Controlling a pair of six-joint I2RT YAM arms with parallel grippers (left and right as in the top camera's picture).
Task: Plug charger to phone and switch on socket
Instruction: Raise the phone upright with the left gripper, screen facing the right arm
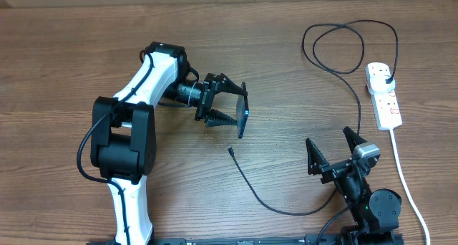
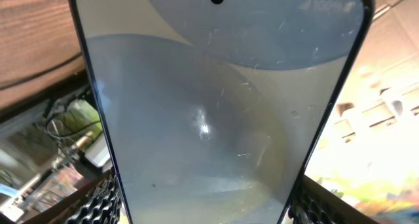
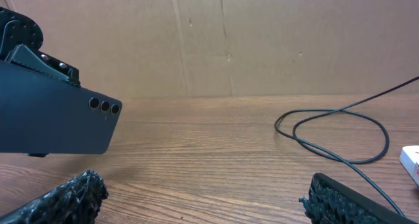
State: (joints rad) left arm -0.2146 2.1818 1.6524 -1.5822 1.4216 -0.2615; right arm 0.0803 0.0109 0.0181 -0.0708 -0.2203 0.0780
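While the left gripper (image 1: pixel 240 105) clamps the slim dark-backed, blue-screened phone (image 1: pixel 242 123) edge-up above the brown wooden table (image 1: pixel 71 30), the right gripper (image 1: pixel 329 136) gapes empty; a slackening hold would likely drop the phone beside the loose tip of the thin black charger cable (image 1: pixel 240 170).

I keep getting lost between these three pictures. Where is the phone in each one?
Overhead: the phone is a thin dark sliver, seen edge-on, near the middle.
Left wrist: the phone fills nearly the whole picture, pale screen facing the camera.
Right wrist: the phone is at the left edge, showing its dark back and three lenses.
Shared landmark: the wooden table.
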